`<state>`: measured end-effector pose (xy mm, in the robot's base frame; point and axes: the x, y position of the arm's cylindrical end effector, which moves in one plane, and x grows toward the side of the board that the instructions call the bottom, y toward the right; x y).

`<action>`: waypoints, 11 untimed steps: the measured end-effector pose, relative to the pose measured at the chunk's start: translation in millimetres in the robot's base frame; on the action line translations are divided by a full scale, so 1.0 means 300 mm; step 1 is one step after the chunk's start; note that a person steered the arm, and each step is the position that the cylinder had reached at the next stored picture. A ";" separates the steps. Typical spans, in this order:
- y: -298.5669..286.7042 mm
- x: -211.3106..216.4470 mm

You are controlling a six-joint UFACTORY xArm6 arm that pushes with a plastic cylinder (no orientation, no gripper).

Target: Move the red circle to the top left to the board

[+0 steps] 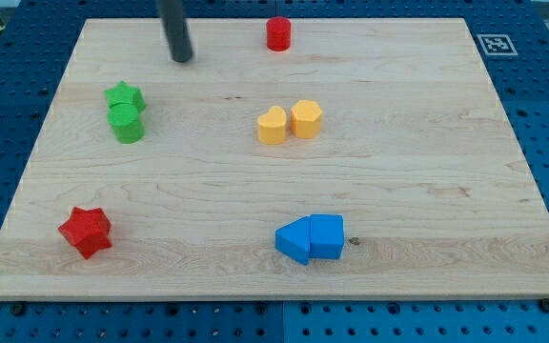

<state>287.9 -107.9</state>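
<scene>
The red circle (277, 33) is a small red cylinder standing near the view's top edge of the wooden board (427, 162), about at mid width. My tip (181, 57) rests on the board near the top left, roughly a hundred pixels to the left of the red circle and slightly lower. It touches no block.
A green star (124, 96) and a green cylinder (127, 124) touch at the left. A yellow heart (272, 126) and a yellow hexagon (306, 118) sit at the centre. A red star (86, 232) lies at the bottom left. Two blue blocks (310, 238) touch at the bottom centre.
</scene>
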 end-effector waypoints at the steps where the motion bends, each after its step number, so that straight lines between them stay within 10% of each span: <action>1: 0.300 0.047; 3: 0.854 -0.037; 4: 0.830 -0.133; 6: 0.388 -0.136; 9: 0.417 -0.246; 11: -0.017 -0.226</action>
<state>220.1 -113.1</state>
